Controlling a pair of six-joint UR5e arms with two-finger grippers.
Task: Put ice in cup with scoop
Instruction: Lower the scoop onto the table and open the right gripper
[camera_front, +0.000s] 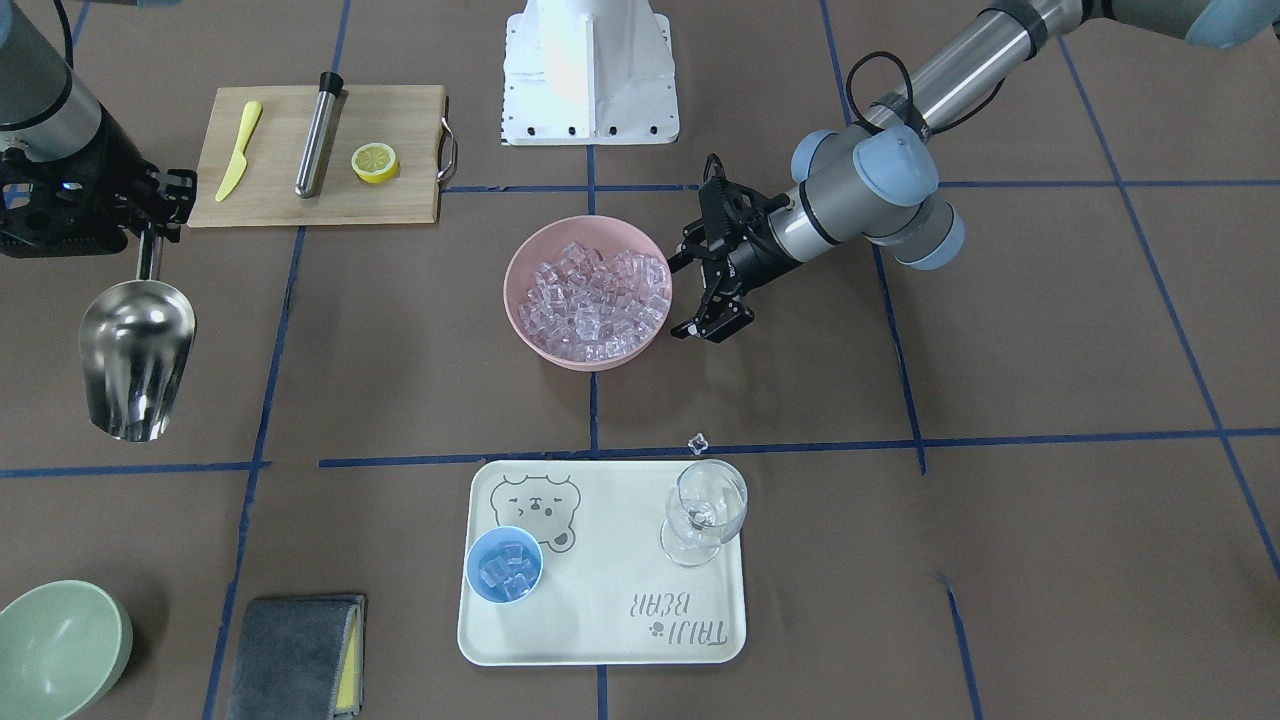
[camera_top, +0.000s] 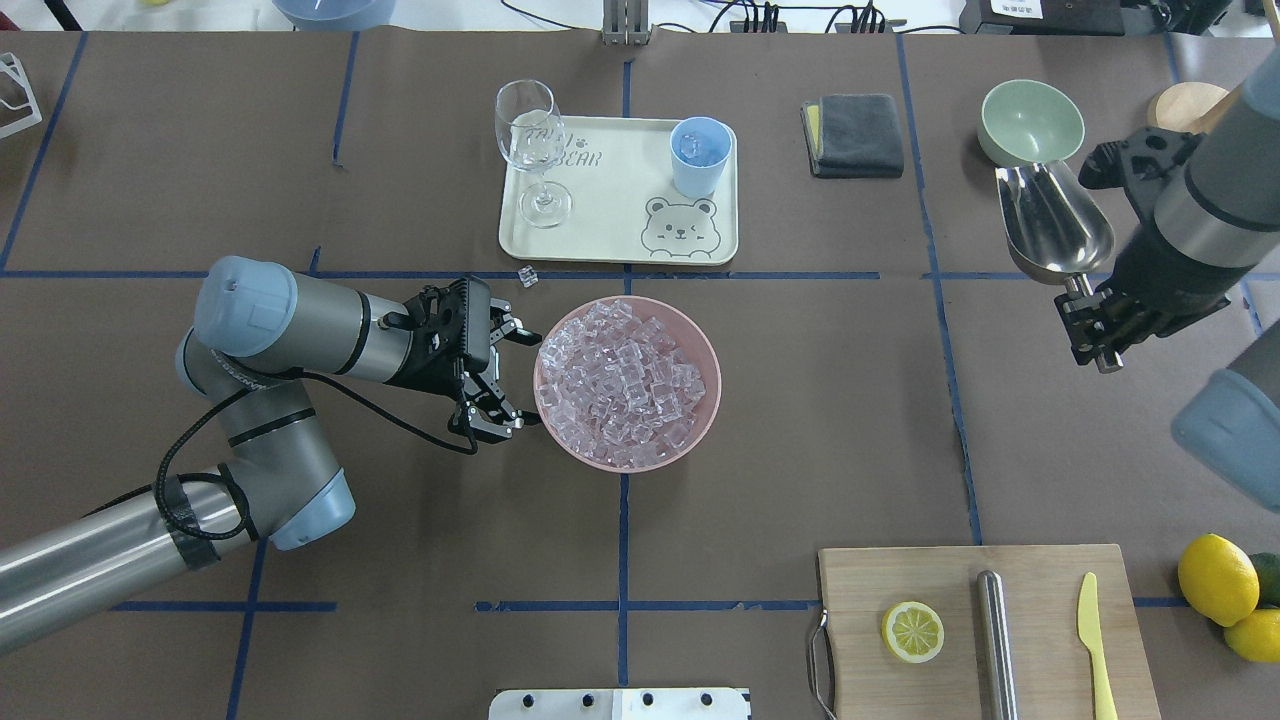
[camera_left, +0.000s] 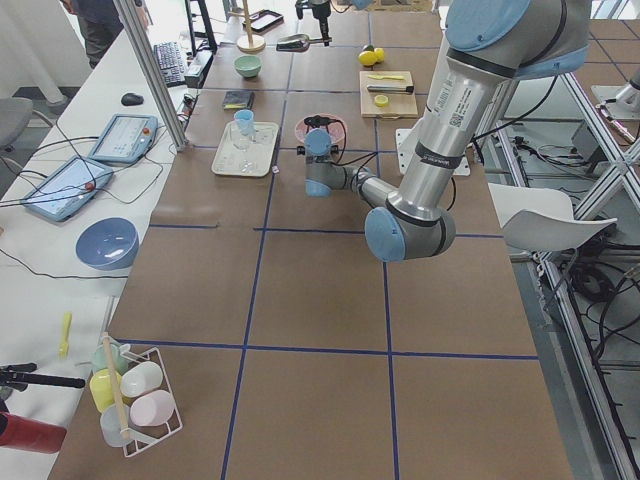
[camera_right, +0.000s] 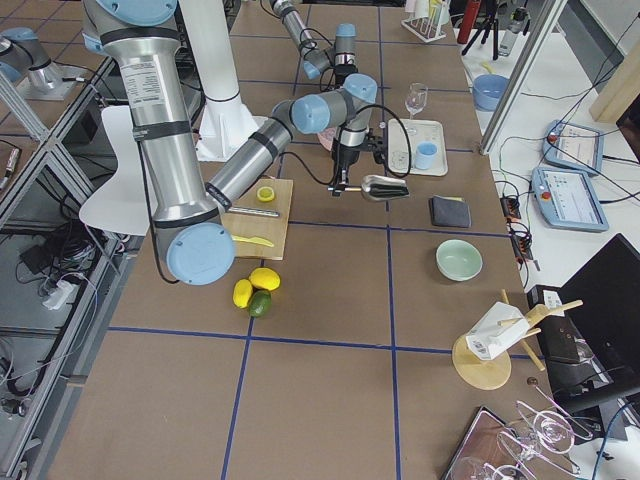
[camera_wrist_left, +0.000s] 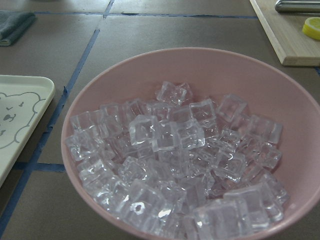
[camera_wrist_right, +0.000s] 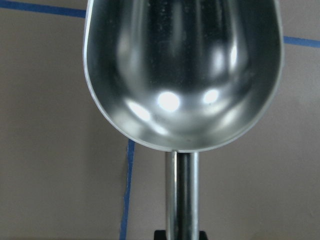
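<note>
Steel scoop, pinched by its thin rod in the right gripper, may twist when loaded and spill ice beside the cup; left gripper is spread.

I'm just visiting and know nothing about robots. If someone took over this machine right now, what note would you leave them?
Left gripper: open, empty, beside the pink bowl.
Right gripper: shut on the handle of the scoop; the scoop is empty, out at the robot's right side.
Ice: mostly heaped in the pink bowl; one stray cube lies on the table by the tray.
Cup: on the tray, several cubes inside.
Done: ice is in the cup.
Left: probably only adding more if wanted, then setting the scoop down.
</note>
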